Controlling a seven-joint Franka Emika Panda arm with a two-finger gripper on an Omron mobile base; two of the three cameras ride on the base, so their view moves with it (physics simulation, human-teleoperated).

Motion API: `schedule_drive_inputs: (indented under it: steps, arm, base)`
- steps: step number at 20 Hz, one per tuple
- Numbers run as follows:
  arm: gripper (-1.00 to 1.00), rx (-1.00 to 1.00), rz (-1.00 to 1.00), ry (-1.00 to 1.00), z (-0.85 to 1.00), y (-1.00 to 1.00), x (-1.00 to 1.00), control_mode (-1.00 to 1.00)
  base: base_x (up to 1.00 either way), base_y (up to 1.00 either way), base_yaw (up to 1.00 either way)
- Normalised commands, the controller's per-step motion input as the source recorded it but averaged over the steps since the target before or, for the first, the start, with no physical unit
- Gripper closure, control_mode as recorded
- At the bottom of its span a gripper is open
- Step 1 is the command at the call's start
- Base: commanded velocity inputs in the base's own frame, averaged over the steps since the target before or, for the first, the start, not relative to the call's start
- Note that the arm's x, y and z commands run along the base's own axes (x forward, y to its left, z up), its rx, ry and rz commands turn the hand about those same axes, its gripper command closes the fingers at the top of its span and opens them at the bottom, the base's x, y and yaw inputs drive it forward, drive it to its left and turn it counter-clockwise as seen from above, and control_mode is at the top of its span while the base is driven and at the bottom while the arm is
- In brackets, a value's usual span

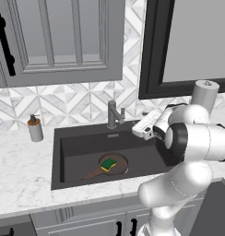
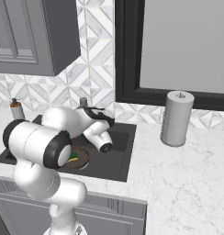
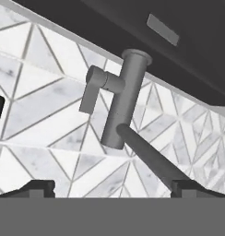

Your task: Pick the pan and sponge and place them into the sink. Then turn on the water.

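The dark-brown pan (image 1: 118,167) lies on the floor of the charcoal sink (image 1: 58,138), its handle pointing front-left. On the pan rests the green-and-yellow sponge (image 1: 108,163). In the right base view my arm hides most of the pan (image 2: 81,159). My gripper (image 1: 138,128) hangs open over the sink's back right, just right of the grey faucet (image 1: 113,114), with nothing between its fingers. In the hand view the gripper (image 3: 115,186) faces the faucet (image 3: 126,99), whose lever (image 3: 92,91) and spout (image 3: 151,156) stand a short way ahead. No water is in view.
A grey soap dispenser (image 1: 35,129) stands on the marble counter left of the sink. A paper towel roll (image 2: 176,118) stands on the right, under the dark-framed window. A grey wall cabinet (image 1: 63,37) hangs above the faucet, with tiled backsplash behind it.
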Motion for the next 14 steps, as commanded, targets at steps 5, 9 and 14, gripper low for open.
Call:
schedule_drive_inputs:
  steps: [5, 9, 14]
  arm:
    - [-1.00, 0.09, -0.05, 0.15, 0.13, 0.00, 0.09, -1.00]
    - [-1.00, 0.08, -0.04, 0.03, 0.10, 0.00, 0.09, -1.00]
    - [-1.00, 0.04, -0.02, 0.01, 0.00, 0.02, 0.08, -1.00]
  base:
    - [0.00, 0.00, 0.00]
    - [0.00, 0.00, 0.00]
    - [0.00, 0.00, 0.00]
